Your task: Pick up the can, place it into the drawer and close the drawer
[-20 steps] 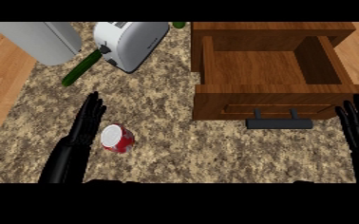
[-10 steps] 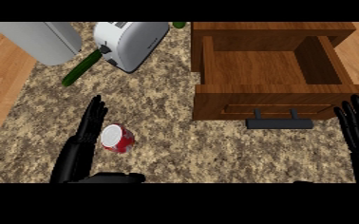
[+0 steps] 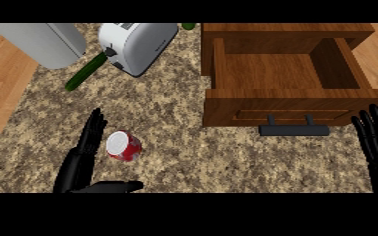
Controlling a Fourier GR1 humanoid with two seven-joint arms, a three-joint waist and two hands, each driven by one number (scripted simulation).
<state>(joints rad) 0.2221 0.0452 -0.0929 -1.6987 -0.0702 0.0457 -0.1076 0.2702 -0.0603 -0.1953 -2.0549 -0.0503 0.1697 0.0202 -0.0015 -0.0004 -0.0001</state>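
Red can w/ white end (image 3: 124, 146) sits on the speckled brown granite counter (image 3: 184, 155), lower left of the view, well apart from the drawer. Its white end shows toward the upper left, and I can't tell if it's upright or tipped. Black left hand (image 3: 77, 161) is just to the can's left, open: fingers (image 3: 94, 127) straight and pointing away from the robot alongside the can, thumb (image 3: 114, 185) spread out to the right on the can's near side. Nothing is curled round the can. Can't tell whether the fingers actually touch it. Black right hand (image 3: 367, 136) rests at the view's right edge, fingers straight and up, open, just right of the drawer front. The open wooden drawer (image 3: 244, 102) is pulled out at upper right w/ bare wood inside, and a black bar handle (image 3: 294, 130) sticks out from its front panel. At the back of the counter: a white-and-silver toaster (image 3: 139, 42), a grey boxy appliance (image 3: 40, 44) to its left, and a long green cucumber (image 3: 85, 72) lying at a slant btwn them, its upper end next to the toaster.
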